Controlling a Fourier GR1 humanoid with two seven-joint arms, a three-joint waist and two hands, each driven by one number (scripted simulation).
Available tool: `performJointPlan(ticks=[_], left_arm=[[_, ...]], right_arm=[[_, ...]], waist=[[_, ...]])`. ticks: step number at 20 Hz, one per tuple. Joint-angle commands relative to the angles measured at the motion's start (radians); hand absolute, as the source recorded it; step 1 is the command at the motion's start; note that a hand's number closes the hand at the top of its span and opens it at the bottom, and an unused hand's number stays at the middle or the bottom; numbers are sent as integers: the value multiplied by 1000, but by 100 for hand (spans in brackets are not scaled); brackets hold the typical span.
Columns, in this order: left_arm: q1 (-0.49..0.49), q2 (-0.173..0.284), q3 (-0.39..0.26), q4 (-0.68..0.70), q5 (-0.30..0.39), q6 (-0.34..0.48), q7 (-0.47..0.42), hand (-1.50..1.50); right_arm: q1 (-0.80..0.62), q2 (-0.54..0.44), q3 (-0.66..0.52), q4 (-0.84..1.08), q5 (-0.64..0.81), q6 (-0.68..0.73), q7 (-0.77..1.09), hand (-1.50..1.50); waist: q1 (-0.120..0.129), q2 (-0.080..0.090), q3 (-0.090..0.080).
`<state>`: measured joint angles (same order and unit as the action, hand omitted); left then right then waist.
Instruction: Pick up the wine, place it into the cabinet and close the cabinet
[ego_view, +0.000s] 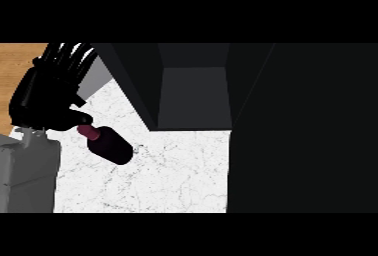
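- A white marble counter (170, 175) is seen from steeply above, with a strip of wooden surface at the upper left.
- A dark cabinet (192, 95) is seen at the upper middle, its grey interior exposed; a large black panel on the right is judged to be its open door (303, 130).
- The left hand (46, 95) is shown at the upper left, above its grey forearm, which comes in along the left edge.
- The wine (109, 144) is a dark bottle with a maroon neck, tilted, its neck pointing up-left towards the hand and its base down-right.
- The fingers are stretched out, away from the bottle; only the thumb is at the neck's end.
- Whether the base touches the counter cannot be told.
- The right hand is not in view.
- The bottle is left of the cabinet opening and not yet inside.
- Risk, as a judgement: if only the neck is held, the bottle could swing or slip during carrying.
- Risk: the tilted base could be knocked against the cabinet's near wall on entry.
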<state>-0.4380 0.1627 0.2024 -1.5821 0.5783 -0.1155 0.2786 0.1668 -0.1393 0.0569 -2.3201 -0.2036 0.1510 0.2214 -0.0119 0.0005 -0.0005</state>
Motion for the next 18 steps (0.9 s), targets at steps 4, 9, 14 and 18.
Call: performJointPlan(ticks=[4, 9, 14, 18], left_arm=[[36, -14, -27, -85, 26, 46, 47, -150], [-3, 19, 8, 36, 34, -7, -11, -150], [29, 23, -12, -18, 24, 5, -1, -150], [52, 27, -23, -51, 10, 28, 18, -150]], right_arm=[[5, 49, 79, -79, 64, -35, 87, -150], [-58, -21, -100, -47, -107, 28, 120, -150], [-13, 16, -16, -112, -32, 22, 148, -150], [31, 60, 20, -123, -1, 19, 121, -150]], waist=[[11, -2, 0], [8, 0, 1], [8, -1, 1], [7, -1, 1]])
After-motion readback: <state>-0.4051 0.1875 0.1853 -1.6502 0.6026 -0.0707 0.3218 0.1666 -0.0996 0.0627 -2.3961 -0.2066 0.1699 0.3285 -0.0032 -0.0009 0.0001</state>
